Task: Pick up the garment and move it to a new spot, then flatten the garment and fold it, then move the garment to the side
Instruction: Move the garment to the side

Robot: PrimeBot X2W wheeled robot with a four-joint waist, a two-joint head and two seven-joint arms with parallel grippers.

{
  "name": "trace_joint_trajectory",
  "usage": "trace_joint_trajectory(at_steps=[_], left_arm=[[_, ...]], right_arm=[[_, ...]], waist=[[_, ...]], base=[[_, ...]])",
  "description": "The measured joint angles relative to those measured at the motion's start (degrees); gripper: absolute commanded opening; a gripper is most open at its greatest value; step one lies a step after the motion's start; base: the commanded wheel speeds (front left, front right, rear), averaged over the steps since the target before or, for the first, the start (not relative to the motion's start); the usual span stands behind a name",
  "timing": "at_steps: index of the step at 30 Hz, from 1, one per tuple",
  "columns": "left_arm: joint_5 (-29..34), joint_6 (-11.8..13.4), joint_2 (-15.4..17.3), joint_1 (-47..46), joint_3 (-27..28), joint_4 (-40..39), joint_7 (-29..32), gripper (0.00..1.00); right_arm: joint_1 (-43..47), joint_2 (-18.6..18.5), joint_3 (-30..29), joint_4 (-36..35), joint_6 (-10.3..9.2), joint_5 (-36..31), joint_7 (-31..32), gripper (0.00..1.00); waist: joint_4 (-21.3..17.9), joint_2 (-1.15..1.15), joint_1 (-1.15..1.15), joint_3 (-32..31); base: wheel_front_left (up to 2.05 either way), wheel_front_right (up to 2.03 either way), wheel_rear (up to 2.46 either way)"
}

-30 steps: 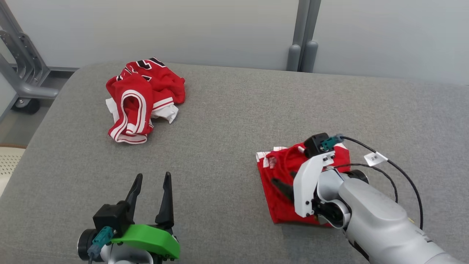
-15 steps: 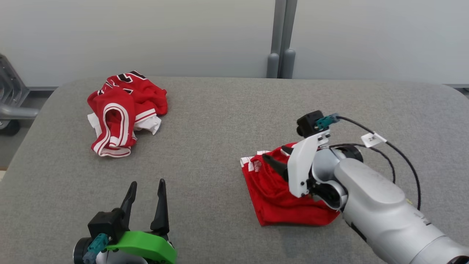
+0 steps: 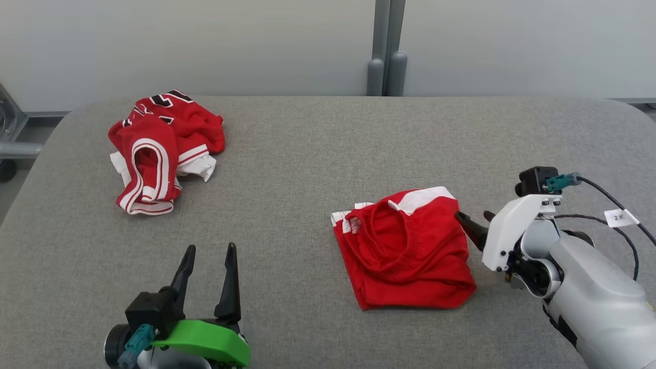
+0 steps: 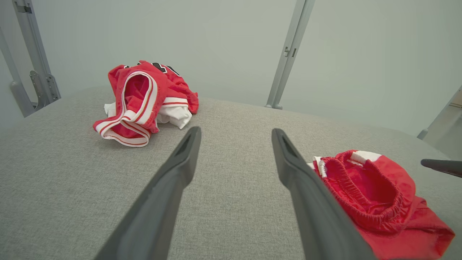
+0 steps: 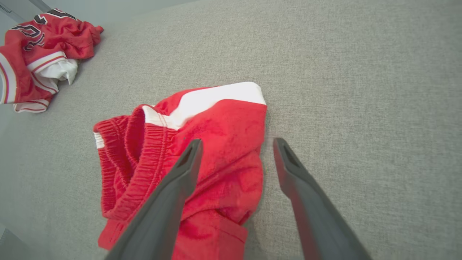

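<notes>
— Where are the shorts?
— The red shorts (image 3: pixel 405 251) lie folded on the grey worktop (image 3: pixel 307 154), right of the middle. A crumpled red jersey (image 3: pixel 161 148) sits well apart, at the far left.
— And the pincers?
— The right pincer (image 3: pixel 472 215) is spread and empty, just at the shorts' right edge. The left pincer (image 3: pixel 211 247) is spread too, near the front, holding nothing.
</notes>
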Motion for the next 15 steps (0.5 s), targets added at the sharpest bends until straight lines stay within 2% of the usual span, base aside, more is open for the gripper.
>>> trace_joint_trajectory(at_steps=[4,12,15], left_arm=[[0.48,0.0,0.0,-0.02,-0.08,-0.73,0.53,1.0],[1.66,0.0,0.0,-0.43,-0.66,-1.56,1.37,1.0],[2.11,0.0,-0.01,-1.06,-0.85,-1.89,1.54,1.0]], right_arm=[[1.33,-0.86,-1.67,1.47,-0.35,1.25,-0.83,1.0],[1.34,-0.32,-5.12,3.63,-0.32,5.27,-1.51,1.0],[1.31,-0.24,-6.04,4.41,0.2,6.72,-1.49,1.0]], waist=[[0.6,0.0,0.0,1.77],[2.26,0.0,0.0,4.47],[3.06,0.0,0.0,5.35]], base=[[0.0,0.0,0.0],[0.0,0.0,0.0],[0.0,0.0,0.0]])
